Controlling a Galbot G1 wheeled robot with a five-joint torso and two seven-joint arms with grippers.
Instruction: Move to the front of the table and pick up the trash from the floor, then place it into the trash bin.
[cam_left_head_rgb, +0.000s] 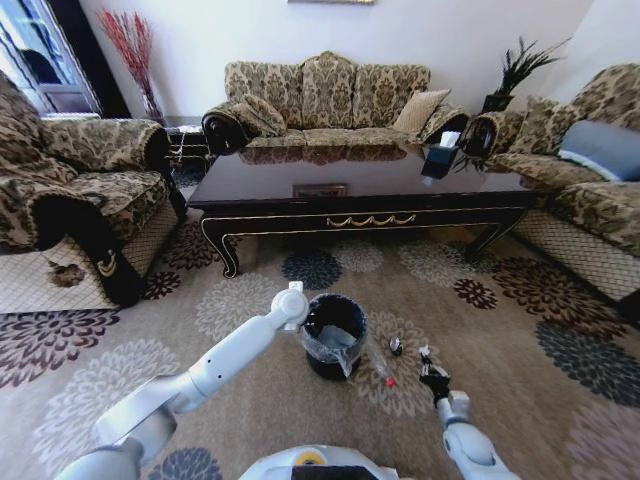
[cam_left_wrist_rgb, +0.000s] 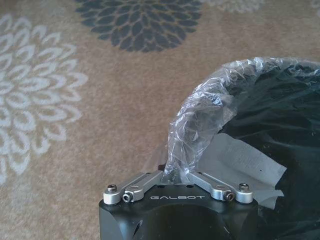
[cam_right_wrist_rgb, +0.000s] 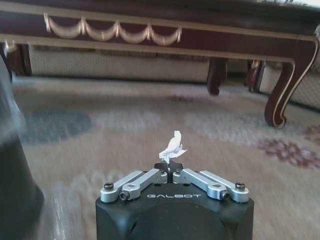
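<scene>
While the left gripper (cam_left_wrist_rgb: 175, 176) is pinching the trash bin (cam_left_head_rgb: 334, 335) liner | right gripper (cam_right_wrist_rgb: 171, 167) is clamping a paper bit (cam_right_wrist_rgb: 173, 146), seemingly at the bin's 3 o'clock.

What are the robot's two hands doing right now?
Left gripper: closed, pinching the clear liner of the trash bin.
Right gripper: closed, holding a white paper bit.

Soft, even daylight fills the room, brightest at the window (cam_left_head_rgb: 40, 50) in the head view's upper left corner. The glossy worktop (cam_left_head_rgb: 360, 175) mirrors the sofa (cam_left_head_rgb: 325, 95) behind it. The head view bows strongly at its edges, bending the walls and armchairs. In the right wrist view the carpet (cam_right_wrist_rgb: 125, 125) and the dark bin (cam_right_wrist_rgb: 15, 190) are smeared; the left wrist view is sharp, with highlights on the plastic liner (cam_left_wrist_rgb: 200, 120).
</scene>
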